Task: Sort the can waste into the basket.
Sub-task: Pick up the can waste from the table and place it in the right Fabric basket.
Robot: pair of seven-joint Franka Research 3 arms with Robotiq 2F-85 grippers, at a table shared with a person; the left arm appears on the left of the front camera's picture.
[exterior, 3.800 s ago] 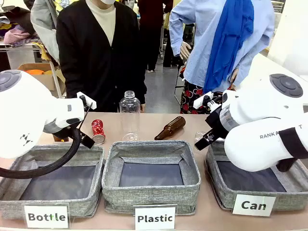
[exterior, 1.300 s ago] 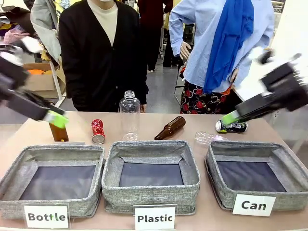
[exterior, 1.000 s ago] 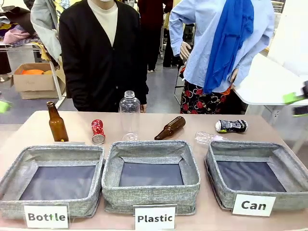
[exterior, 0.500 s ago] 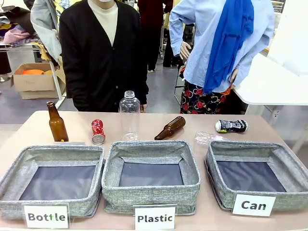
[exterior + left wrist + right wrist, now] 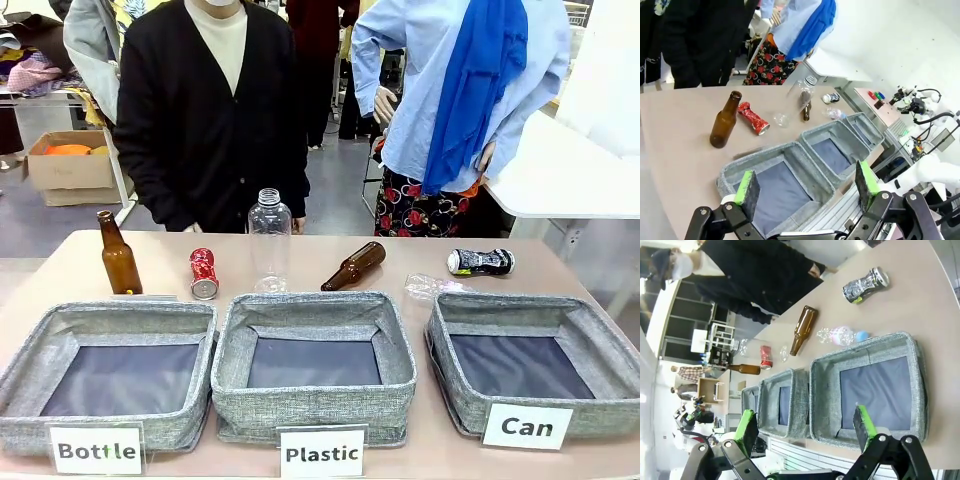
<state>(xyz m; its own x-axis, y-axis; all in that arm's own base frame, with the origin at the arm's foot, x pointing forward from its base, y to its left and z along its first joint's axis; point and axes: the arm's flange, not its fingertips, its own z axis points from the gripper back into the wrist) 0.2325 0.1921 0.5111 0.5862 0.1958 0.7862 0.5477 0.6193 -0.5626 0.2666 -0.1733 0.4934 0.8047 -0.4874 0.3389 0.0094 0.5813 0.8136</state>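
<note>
We log left gripper (image 5: 806,182) spread wide, gripping nothing. Right gripper (image 5: 805,423) same: wide, touching nothing. Red can (image 5: 204,274) lying far left. Black can (image 5: 481,262) lying far right, just behind Can basket (image 5: 452,392).

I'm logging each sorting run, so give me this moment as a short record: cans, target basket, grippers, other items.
red can: lying on the table, between the upright brown bottle and the upright clear bottle
black can: on its side on the table, behind the Can basket
Can basket: rightmost of three, no can in it
left gripper: open, holding nothing
right gripper: open, holding nothing
other items: lying brown bottle, crushed clear bottle
</note>
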